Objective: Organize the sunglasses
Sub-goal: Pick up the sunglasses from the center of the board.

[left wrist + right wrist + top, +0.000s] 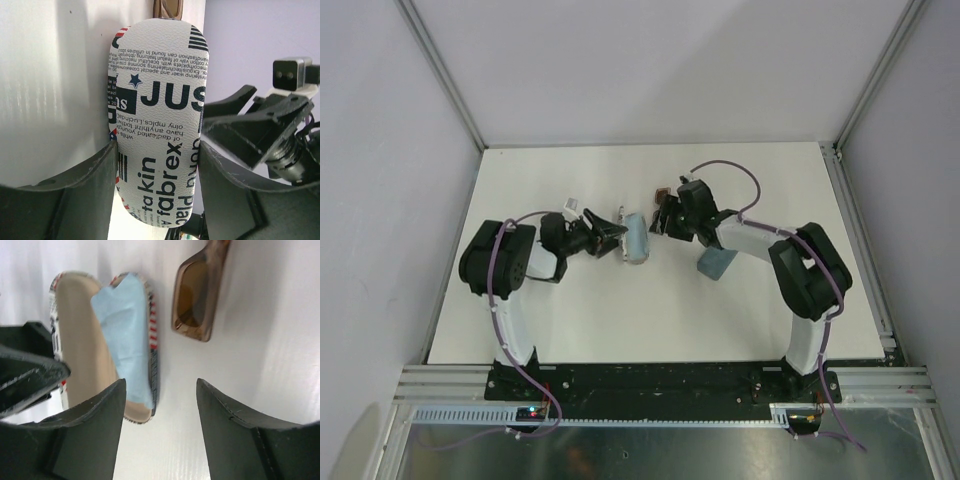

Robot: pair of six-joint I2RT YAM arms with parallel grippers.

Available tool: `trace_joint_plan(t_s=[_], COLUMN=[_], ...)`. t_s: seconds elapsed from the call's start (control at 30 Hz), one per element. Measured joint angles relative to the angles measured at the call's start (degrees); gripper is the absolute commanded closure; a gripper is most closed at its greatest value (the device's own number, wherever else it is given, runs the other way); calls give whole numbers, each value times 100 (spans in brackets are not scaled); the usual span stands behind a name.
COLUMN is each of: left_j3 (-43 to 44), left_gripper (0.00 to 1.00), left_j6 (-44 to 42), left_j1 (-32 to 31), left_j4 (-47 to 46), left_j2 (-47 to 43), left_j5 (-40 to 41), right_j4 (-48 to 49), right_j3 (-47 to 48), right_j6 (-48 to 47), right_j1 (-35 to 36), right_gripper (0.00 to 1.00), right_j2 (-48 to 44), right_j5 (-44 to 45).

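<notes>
My left gripper [616, 240] [158, 146] is shut on an open oblong case [636, 238] [157, 110] with a white printed shell, one finger on each side. In the right wrist view the case [80, 340] shows a tan lining with a light blue cloth [125, 335] in it. The brown-amber sunglasses [197, 295] [662, 194] lie folded on the table just beyond the case; their edge also shows in the left wrist view [167, 9]. My right gripper [665, 224] [160, 385] is open and empty above the table, between case and sunglasses. The white sunglasses are not visible.
A second grey-blue case [715, 263] lies beside the right forearm. The white table [620, 310] is walled on three sides, with aluminium rails along its edges. The two grippers are close together at mid-table.
</notes>
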State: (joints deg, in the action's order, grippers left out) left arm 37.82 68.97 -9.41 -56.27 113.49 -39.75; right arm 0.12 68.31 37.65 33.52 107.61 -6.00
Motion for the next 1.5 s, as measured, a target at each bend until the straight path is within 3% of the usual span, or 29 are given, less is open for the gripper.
trace_joint_plan(t_s=[0.27, 0.77, 1.03, 1.33, 1.5], left_j3=[-258, -442, -428, -310, -249], left_gripper=[54, 54, 54, 55, 55], left_j6=[-302, -778, -940, -1117, -1294], left_j1=[2, 7, 7, 9, 13], left_j4=[382, 1032, 1220, 1491, 1740], left_j2=[-407, -885, -962, -997, -1054], left_j5=[13, 37, 31, -50, -136], right_j4=[-765, -1965, -2135, -2111, -1808], right_j3=[1123, 3521, 3790, 3993, 3508], right_j6=[-50, -682, -785, -929, -1189], right_j1=[-321, -326, -326, -326, -372], right_gripper=[34, 51, 64, 91, 94], right_j2=[573, 2090, 2503, 2634, 2369], right_j5=[538, 1488, 1604, 1587, 1307])
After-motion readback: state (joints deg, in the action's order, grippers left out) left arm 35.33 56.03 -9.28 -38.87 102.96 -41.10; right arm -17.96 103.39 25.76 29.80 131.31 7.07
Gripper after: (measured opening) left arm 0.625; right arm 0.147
